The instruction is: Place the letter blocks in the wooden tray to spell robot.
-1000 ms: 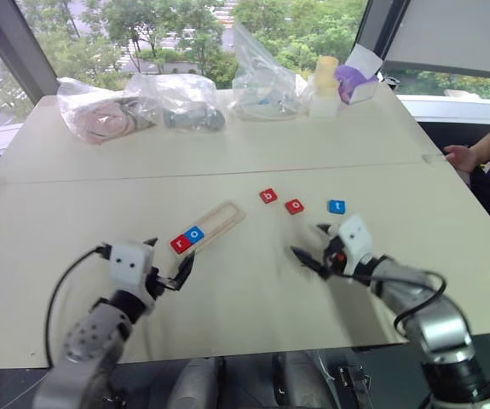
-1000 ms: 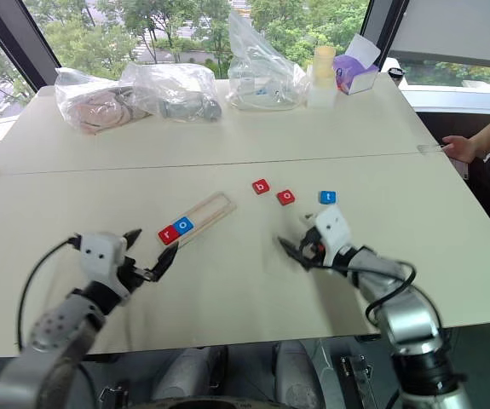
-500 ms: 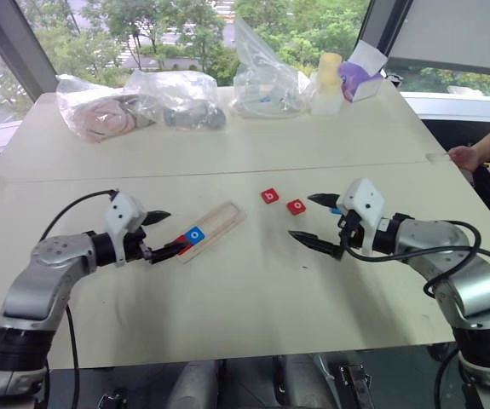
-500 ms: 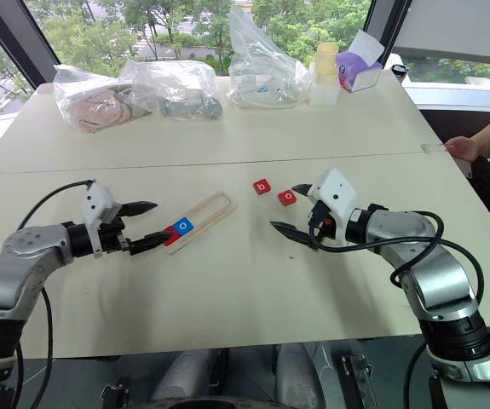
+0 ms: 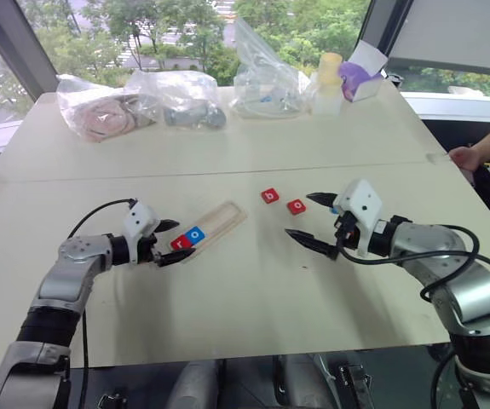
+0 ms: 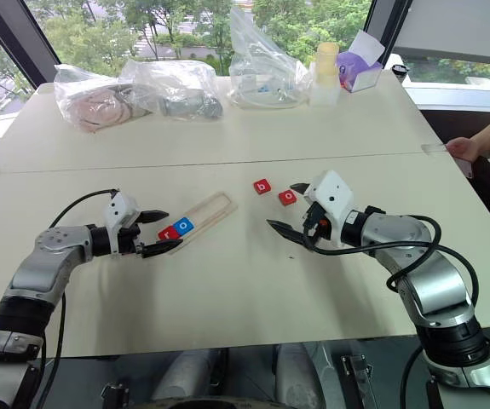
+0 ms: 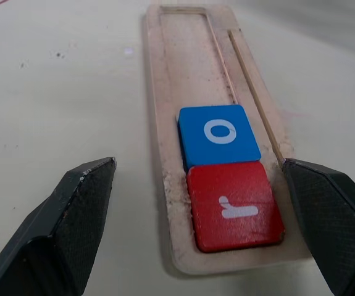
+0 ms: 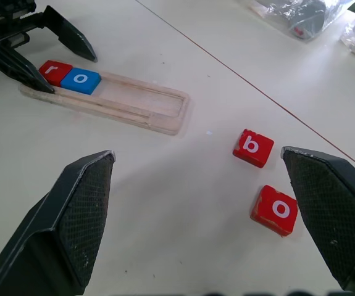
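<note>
Wooden tray (image 5: 210, 225) lies on the worktop (image 5: 227, 290) with our red r (image 7: 234, 205) and blue o (image 7: 218, 134) seated; red b (image 8: 252, 147) and o (image 8: 278, 210) lie loose nearby. Both our grippers' jaws stand wide, left gripper (image 5: 168, 241) astride the tray end, right gripper (image 5: 311, 220) empty.

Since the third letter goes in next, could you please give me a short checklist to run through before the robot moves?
1. First two slots filled in order: red r block, then blue o block, both in the wooden tray: ok.
2. Rest of the slot free for three more blocks: ok.
3. Red b block lies loose on the table, letter up, apart from the red o block: ok.
4. Right end effector open and holding nothing: ok.
5. Left end effector open, one finger on each side of the tray's r end; contact with the tray: cannot tell.
6. Blue t block in place: cannot tell.
</note>
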Motion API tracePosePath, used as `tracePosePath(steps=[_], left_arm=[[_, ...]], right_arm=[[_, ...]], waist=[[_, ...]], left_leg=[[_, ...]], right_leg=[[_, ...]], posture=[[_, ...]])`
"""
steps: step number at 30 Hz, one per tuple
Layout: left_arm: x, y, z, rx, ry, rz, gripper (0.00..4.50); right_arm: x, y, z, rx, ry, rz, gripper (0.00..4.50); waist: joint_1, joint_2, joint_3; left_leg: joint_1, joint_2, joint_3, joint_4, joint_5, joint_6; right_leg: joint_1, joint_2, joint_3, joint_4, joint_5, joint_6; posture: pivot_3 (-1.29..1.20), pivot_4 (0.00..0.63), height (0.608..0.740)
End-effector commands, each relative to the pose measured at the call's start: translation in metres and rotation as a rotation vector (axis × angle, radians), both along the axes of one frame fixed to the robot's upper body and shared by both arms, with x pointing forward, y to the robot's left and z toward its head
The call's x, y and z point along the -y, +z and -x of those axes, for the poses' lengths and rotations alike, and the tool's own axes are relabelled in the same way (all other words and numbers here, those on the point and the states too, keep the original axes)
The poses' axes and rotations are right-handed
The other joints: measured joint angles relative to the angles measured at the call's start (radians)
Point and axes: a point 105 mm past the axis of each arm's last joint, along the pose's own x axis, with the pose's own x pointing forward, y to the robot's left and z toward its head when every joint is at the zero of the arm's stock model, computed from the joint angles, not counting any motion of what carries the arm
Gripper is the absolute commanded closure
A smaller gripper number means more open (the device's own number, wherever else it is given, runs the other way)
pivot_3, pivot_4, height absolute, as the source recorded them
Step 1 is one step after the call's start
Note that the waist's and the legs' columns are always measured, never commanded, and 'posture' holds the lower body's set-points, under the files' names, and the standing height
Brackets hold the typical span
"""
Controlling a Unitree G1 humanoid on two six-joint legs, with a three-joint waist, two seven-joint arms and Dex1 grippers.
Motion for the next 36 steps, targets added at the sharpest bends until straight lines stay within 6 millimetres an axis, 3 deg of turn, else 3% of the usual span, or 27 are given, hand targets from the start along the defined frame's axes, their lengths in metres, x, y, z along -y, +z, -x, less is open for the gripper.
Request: tracePosePath(steps=[1,13,23,28,36], left_arm=[[0.003,0.000,-0.001,0.020,-0.012,-0.006,0.00],[0.012,0.003,0.002,0.004,-0.021,0.063,0.00],[0.014,-0.012,0.014,-0.027,-0.059,-0.016,0.00],[0.006,-0.021,0.011,0.023,-0.016,-0.117,0.00],[0.003,-0.033,0.013,0.012,0.037,-0.122,0.00]], right_arm=[[-0.007,0.011,0.004,0.050,0.022,-0.009,0.03],[-0.011,0.008,0.006,0.045,0.032,-0.001,0.03],[-0.010,0.007,0.007,0.045,0.030,0.012,0.03],[-0.011,0.007,0.007,0.046,0.032,0.014,0.03],[-0.013,0.007,0.007,0.048,0.035,0.014,0.03]], waist=[[0.000,0.000,0.000],[-0.001,0.000,0.000],[-0.001,0.000,0.000],[-0.001,0.001,-0.001],[-0.001,0.003,-0.002]], left_leg=[[0.000,0.000,0.000,0.000,0.000,0.000],[0.000,0.000,0.000,0.000,0.000,0.000],[0.000,0.000,0.000,0.000,0.000,0.000],[0.001,0.000,0.000,0.000,0.000,0.000],[0.003,0.000,0.000,0.001,0.000,0.000]], right_leg=[[0.000,0.000,0.000,0.000,0.000,0.000],[0.000,0.001,0.000,0.001,0.000,0.000],[0.000,0.001,0.000,0.002,0.000,0.000],[0.000,0.000,0.000,0.002,0.000,0.000],[0.002,0.001,0.000,0.004,0.000,0.000]], posture=[[0.00,0.150,0.740],[0.00,0.150,0.740],[0.00,0.150,0.740],[0.00,0.150,0.740],[0.00,0.150,0.740]])
